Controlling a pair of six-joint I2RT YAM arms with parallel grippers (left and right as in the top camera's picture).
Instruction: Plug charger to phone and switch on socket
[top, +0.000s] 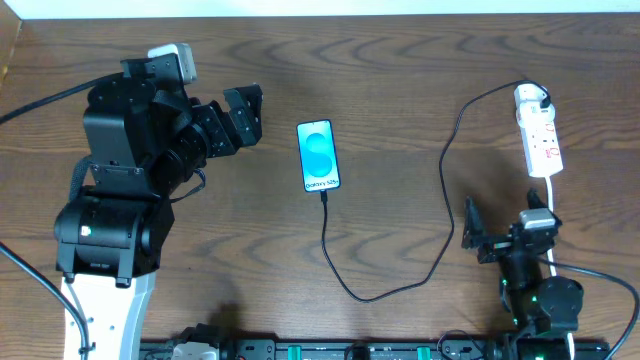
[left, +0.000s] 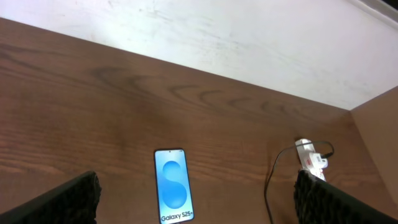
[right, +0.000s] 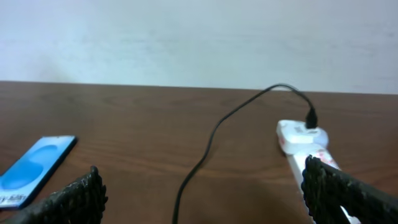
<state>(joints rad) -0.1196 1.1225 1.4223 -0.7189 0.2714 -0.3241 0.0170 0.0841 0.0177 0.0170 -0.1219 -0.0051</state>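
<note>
Phone (top: 319, 155) is recorded lying flat at mid-tabletop (top: 400, 60), screen up and lit blue. Charger (top: 325, 225) cable is seen meeting the phone's near end. From there it is looped toward the front edge and run up to the socket (top: 541, 132) at the far right. Left pincer (top: 243, 117) is held fully spread and empty, just left of the phone. Right pincer (top: 469, 235) is likewise spread wide with nothing gripped, positioned in front of the socket, beside the cable.
</note>
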